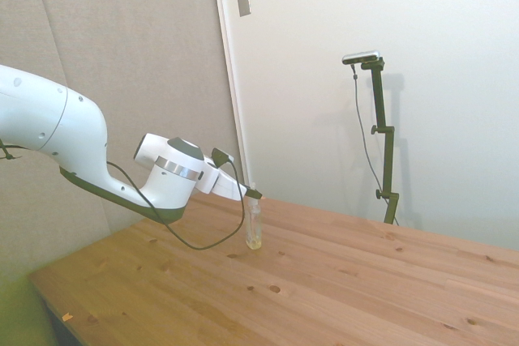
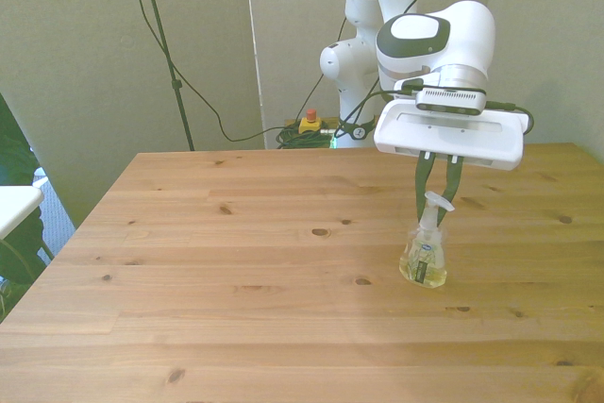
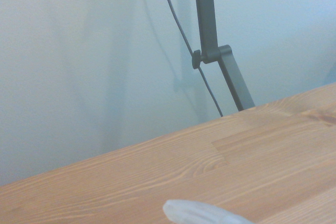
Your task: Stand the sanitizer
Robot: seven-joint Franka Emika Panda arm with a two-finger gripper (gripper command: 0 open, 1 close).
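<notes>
Sanitizer (image 2: 424,254), yellowish liquid low inside, stands upright on table (image 2: 236,280).

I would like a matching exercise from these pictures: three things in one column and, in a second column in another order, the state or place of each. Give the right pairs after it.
Column one:
1. the sanitizer
2. the gripper
3. the table

Column two:
A. made of pale wood with dark knots
B. upright on the table, toward the front view's right
C. reaching at a slant to the bottle, fingers at either side of its neck

Pairs: 1-B, 2-C, 3-A
</notes>
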